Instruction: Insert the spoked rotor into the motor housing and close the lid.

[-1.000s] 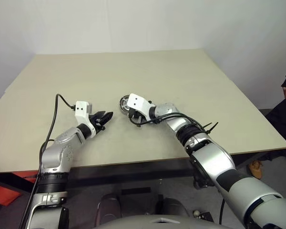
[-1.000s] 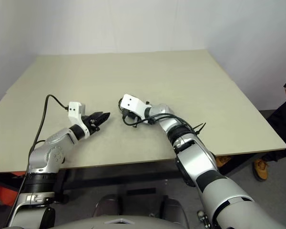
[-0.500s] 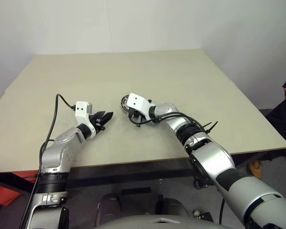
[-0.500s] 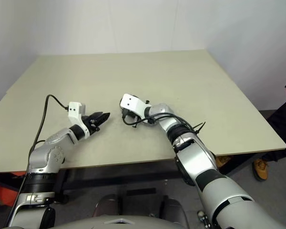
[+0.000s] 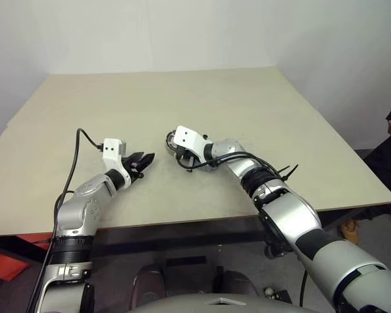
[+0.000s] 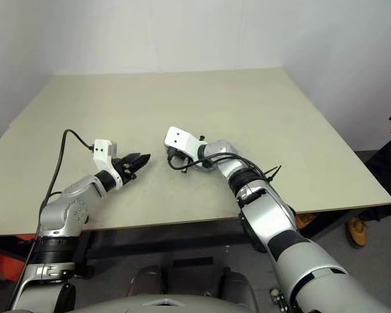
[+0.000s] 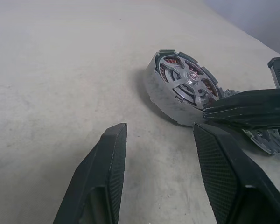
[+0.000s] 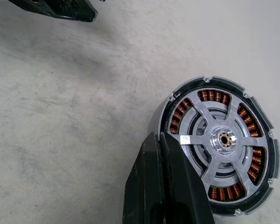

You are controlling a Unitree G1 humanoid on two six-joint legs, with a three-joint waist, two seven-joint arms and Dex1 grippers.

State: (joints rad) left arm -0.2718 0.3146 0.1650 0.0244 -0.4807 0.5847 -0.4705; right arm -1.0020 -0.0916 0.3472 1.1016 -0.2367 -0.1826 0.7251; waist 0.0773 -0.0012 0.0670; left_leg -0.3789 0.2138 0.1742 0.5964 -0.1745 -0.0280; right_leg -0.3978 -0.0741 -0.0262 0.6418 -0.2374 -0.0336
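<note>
Inspection at the beige table (image 5: 280,124): the spoked rotor (image 8: 224,140) already sits inside the motor housing (image 8: 164,119), its spokes lying over the ring of copper windings, hub at centre; I judge the insertion step done or being finished. My right gripper (image 8: 164,140) has its fingers pressed together, empty, the tips resting at the housing rim and over the edge of the rotor; whether they bear down on the rotor I cannot tell. In the left wrist view the housing lies flat on the table; the seating still needs checking. My left gripper (image 7: 156,135) hangs near the housing, apart from it, jaws spread and holding nothing. The lid (image 7: 266,139), a dark notched piece, shows partly behind my right fingers, just beside the housing on the table; it is not yet on. Next move, in my judgement: draw the right fingers clear, then take up the lid and lay it squarely over the rotor; the left gripper could steady the housing wall.
</note>
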